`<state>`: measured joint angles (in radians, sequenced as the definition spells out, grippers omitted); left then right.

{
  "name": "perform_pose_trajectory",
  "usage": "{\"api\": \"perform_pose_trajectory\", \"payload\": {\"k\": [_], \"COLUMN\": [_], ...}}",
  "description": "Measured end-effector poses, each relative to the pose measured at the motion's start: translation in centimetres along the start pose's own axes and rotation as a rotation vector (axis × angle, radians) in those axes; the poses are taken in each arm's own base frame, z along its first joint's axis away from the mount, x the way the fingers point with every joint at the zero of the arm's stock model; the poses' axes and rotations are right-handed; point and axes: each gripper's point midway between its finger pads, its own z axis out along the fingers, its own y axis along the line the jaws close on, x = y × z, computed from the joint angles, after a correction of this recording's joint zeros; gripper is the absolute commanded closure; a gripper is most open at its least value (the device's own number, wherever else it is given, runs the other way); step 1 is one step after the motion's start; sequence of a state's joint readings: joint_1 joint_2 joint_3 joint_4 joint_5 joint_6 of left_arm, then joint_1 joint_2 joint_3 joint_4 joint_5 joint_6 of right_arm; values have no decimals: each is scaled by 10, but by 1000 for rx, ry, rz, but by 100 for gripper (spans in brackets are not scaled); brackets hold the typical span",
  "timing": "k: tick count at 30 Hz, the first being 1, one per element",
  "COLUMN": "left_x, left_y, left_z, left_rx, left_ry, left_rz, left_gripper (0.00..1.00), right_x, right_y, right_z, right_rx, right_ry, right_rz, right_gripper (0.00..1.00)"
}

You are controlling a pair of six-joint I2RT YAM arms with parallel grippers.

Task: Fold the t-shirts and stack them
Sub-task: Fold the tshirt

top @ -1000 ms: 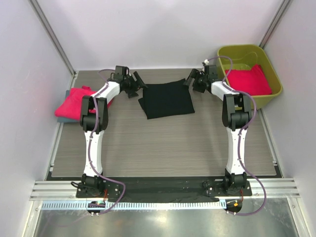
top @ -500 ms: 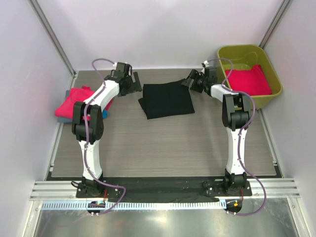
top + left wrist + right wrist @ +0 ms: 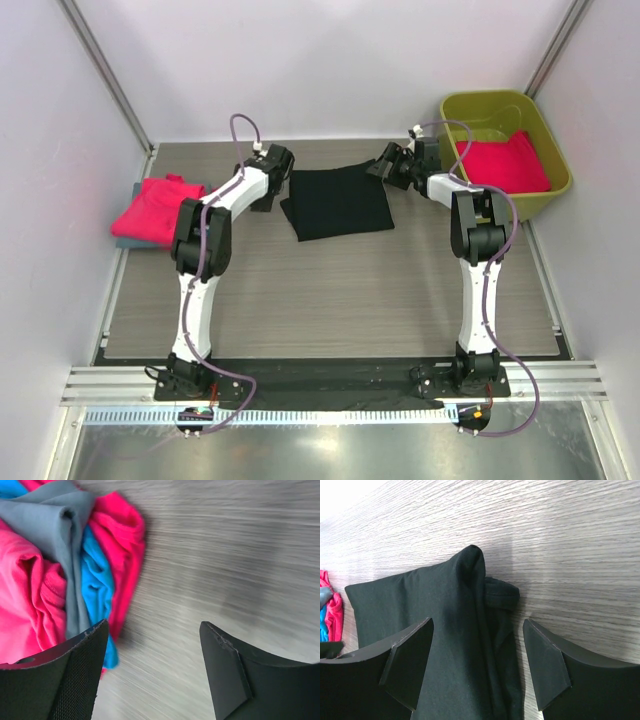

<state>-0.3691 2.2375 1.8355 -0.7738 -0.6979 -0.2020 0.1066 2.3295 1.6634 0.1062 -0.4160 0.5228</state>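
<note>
A folded black t-shirt [image 3: 337, 202] lies flat at the back middle of the table. My right gripper [image 3: 385, 164] is open over its back right corner; in the right wrist view the gripper [image 3: 478, 621] straddles the black cloth [image 3: 445, 645] without closing on it. My left gripper [image 3: 268, 193] is open and empty just left of the black shirt. In the left wrist view the gripper [image 3: 153, 625] hangs over bare table, with a pile of pink, blue and grey shirts [image 3: 55, 570] to its left. That pile [image 3: 152, 208] sits at the table's left edge.
An olive-green tub [image 3: 505, 105] stands at the back right with a hot-pink shirt [image 3: 503, 162] in it. Grey walls close in the left, back and right sides. The wood-grain table [image 3: 340, 300] stretches toward the arm bases.
My left arm has swung its elbow right and its gripper has turned beside the black shirt's left edge. My right gripper has shifted only slightly at the shirt's back right corner.
</note>
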Motion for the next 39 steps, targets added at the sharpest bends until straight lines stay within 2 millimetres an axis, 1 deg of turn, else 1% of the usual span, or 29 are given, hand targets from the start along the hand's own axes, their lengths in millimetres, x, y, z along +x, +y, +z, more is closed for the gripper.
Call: {"api": "perform_pose_trajectory", "payload": {"k": [2, 4, 6, 9, 12, 15, 16, 18, 19, 21, 22, 24, 25, 26, 27, 33, 35, 37, 38, 39], "left_x": [8, 11, 12, 12, 12, 14, 15, 17, 19, 18, 18, 17, 16, 17, 16, 9, 2, -10, -16, -23], "left_y": [5, 7, 12, 19, 26, 33, 35, 40, 43, 44, 45, 43, 42, 42, 41, 34, 25, 9, 0, -10], "left_z": [14, 24, 34, 39, 45, 54, 58, 64, 67, 71, 73, 76, 77, 78, 78, 72, 67, 58, 54, 49], "left_rx": [-65, -106, -147, -179, -195, -207, -210, -218, -227, -233, -239, -240, -242, -243, -242, -202, -168, -122, -93, -61], "left_ry": [28, 45, 56, 60, 66, 76, 81, 94, 101, 109, 111, 118, 123, 127, 129, 127, 114, 83, 69, 53], "left_rz": [49, 75, 100, 116, 122, 118, 121, 124, 126, 126, 124, 122, 126, 126, 124, 73, 41, 6, -9, -28], "left_gripper": [28, 30, 31, 32, 37, 47, 53, 59, 61, 68, 76, 82, 90, 93, 99, 100, 100, 100, 96, 69], "right_x": [0, 1, 2, 2, 2, 2, 2, 2, 3, 2, 3, 3, 3, 3, 3, 3, 3, 3, 3, 3], "right_y": [1, 2, 2, 2, 2, 2, 2, 2, 2, 2, 2, 2, 2, 2, 2, 2, 2, 2, 2, 2], "right_z": [0, 0, 0, -1, -1, -1, -1, -1, -1, -1, -1, -1, -1, -1, -1, -1, -1, -1, -1, -1], "right_rx": [-6, -10, -16, -23, -30, -36, -38, -39, -39, -39, -39, -40, -40, -40, -40, -40, -40, -40, -40, -40], "right_ry": [1, 3, 5, 5, 5, 2, 0, 1, 1, 1, 2, 2, 2, 2, 2, 2, 2, 2, 2, 2], "right_rz": [2, 2, 2, 3, 5, 3, 3, 2, 2, 2, 2, 2, 2, 2, 2, 2, 1, 0, 0, -2], "right_gripper": [21, 21, 21, 21, 21, 21, 22, 22, 22, 22, 22, 22, 22, 22, 22, 22, 22, 22, 22, 22]}}
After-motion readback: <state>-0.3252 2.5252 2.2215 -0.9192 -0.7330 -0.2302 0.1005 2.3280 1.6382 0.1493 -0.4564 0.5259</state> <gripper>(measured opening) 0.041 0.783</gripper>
